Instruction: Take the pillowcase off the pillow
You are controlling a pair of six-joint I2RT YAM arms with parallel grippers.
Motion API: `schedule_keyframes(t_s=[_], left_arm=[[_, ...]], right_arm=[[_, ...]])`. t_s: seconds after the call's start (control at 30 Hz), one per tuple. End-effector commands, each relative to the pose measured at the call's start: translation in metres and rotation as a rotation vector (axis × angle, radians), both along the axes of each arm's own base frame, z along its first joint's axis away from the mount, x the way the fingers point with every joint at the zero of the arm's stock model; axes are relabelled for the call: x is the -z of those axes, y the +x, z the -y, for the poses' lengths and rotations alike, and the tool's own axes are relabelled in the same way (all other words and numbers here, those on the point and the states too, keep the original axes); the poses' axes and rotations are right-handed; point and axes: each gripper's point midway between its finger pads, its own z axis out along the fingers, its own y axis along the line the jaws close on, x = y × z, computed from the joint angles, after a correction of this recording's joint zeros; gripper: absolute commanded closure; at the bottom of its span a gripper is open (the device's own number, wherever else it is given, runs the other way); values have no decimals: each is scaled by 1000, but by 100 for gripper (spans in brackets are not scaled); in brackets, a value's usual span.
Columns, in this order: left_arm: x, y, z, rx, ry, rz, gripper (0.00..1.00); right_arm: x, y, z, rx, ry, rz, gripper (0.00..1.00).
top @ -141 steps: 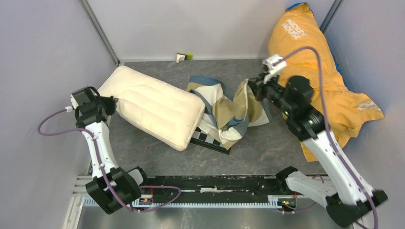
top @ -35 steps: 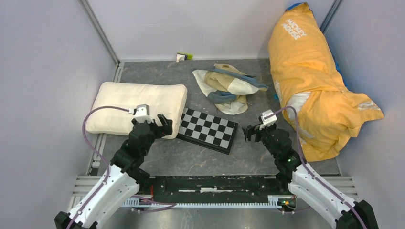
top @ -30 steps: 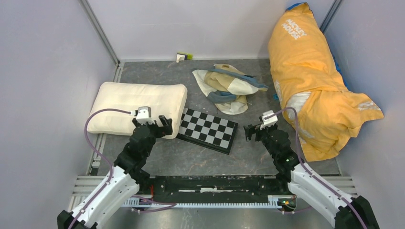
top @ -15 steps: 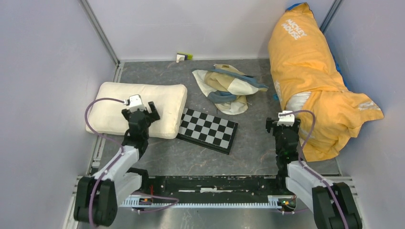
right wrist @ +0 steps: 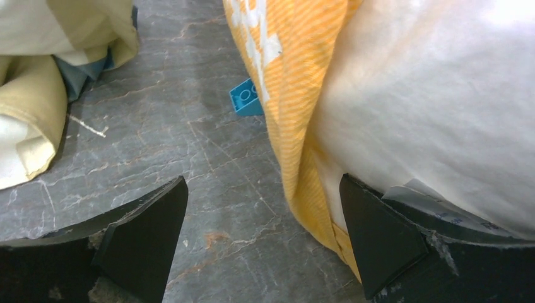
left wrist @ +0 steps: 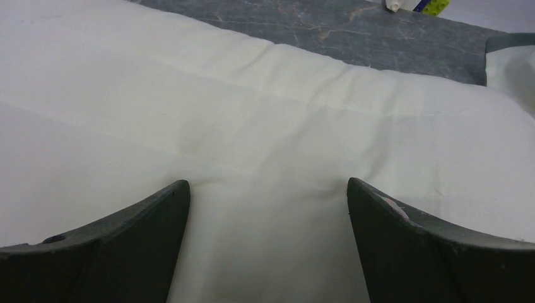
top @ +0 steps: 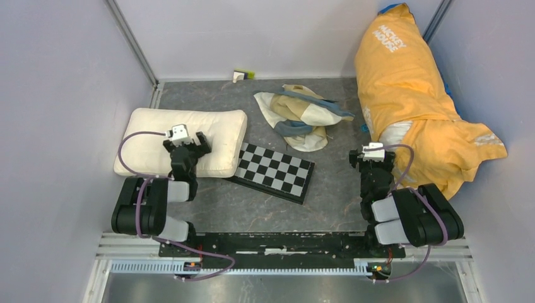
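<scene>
The pillow (top: 151,136) lies bare and cream-white at the left of the table. The checked pillowcase (top: 301,117) is a crumpled heap at the back centre, apart from the pillow. My left gripper (top: 185,141) stands open over the pillow's near right part. In the left wrist view the pillow (left wrist: 252,107) fills the picture and the left gripper (left wrist: 266,183) has its tips right at the fabric, gripping nothing. My right gripper (top: 372,155) is open above the floor. In the right wrist view the right gripper (right wrist: 263,178) is empty, with the pillowcase (right wrist: 38,95) at far left.
A black-and-white checkerboard (top: 272,170) lies between the arms, its left edge under the pillow. The orange Mickey Mouse bundle (top: 410,107) fills the right side, close to my right finger (right wrist: 378,233). A small blue brick (right wrist: 245,98) lies by the bundle. A small white and green block (top: 243,75) sits at the back wall.
Both arms have folded back toward their bases. The left gripper has drawn right over the pillow, the right gripper right beside the orange bundle. Pillow and pillowcase have both moved.
</scene>
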Motion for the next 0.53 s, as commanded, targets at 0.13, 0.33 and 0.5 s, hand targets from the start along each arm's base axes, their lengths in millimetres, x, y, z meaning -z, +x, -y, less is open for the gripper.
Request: schedule_keyframes(t_s=[0.13, 0.33, 0.5], left_arm=[[5, 3, 11, 97, 79, -21, 0], [7, 6, 30, 221, 106, -37, 0], [8, 6, 30, 221, 104, -38, 0]], right_arm=[[10, -30, 20, 88, 14, 7, 2], [8, -29, 19, 83, 9, 14, 2], [9, -30, 19, 84, 10, 11, 2]])
